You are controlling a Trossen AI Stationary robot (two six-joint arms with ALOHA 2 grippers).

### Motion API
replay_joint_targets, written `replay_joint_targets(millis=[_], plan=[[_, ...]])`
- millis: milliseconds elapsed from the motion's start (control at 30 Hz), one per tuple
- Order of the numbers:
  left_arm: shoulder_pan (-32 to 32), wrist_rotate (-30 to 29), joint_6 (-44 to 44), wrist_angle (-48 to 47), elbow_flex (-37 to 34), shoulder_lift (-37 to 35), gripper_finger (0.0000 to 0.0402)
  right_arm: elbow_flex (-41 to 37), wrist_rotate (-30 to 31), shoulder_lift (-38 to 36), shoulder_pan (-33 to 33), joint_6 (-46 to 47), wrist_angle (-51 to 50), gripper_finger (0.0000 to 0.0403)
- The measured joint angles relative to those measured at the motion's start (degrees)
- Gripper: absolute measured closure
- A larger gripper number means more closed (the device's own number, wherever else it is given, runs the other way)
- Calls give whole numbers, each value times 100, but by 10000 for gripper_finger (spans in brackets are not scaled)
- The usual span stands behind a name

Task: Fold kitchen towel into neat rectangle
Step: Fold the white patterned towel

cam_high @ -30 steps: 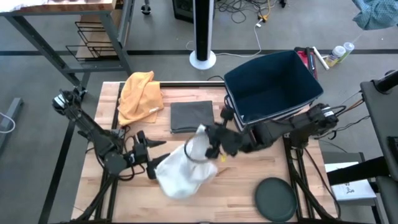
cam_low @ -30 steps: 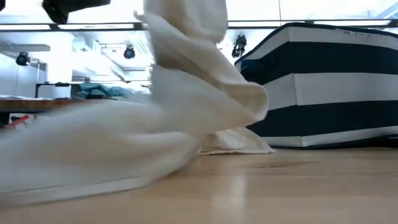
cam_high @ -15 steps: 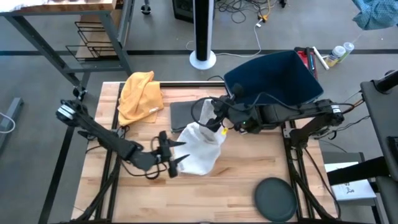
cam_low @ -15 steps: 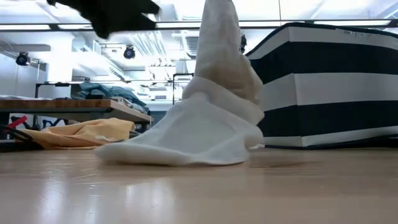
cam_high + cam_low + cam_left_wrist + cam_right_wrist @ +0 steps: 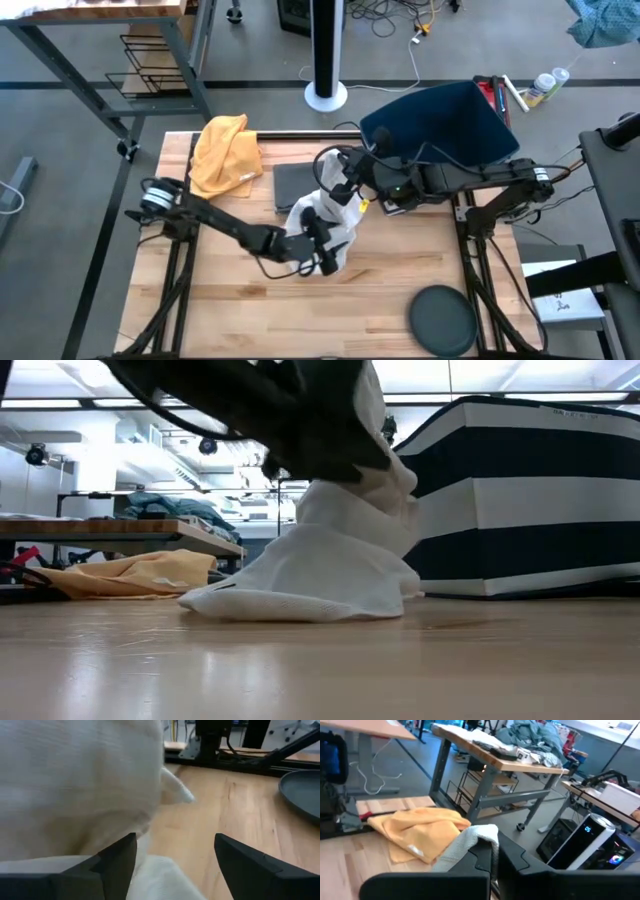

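1. High view: white cloth kitchen towel (image 5: 325,215) bunched mid-table, just beside folded grey cloth (image 5: 306,185).
2. Right gripper (image 5: 338,183) clamped shut on towel's top, holding it raised.
3. Left gripper (image 5: 325,250) fingers spread wide at towel's lower edge.

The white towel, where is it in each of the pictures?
High view: the white towel hangs mid-table between the two grippers.
Low view: it fills the middle, bunched up, its bottom edge on the wood.
Left wrist view: it covers one whole side, right by the fingers.
Right wrist view: only a pinched white corner shows.
Shared landmark: the yellow cloth, also in the low and right wrist views.
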Motion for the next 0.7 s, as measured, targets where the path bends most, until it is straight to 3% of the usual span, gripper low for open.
replay_joint_targets(millis=[133,267,500,700], plan=[[16,193,-349,135,190,283,134,0,-2,0,3,182,-331,403],[-45,152,-330,844,240,304,146,0,0,0,1,373,-685,403],[-46,-150,-333,852,232,314,208,-22,0,17,3,454,-785,403],[96,241,-374,813,229,341,274,-22,0,17,3,449,-772,403]])
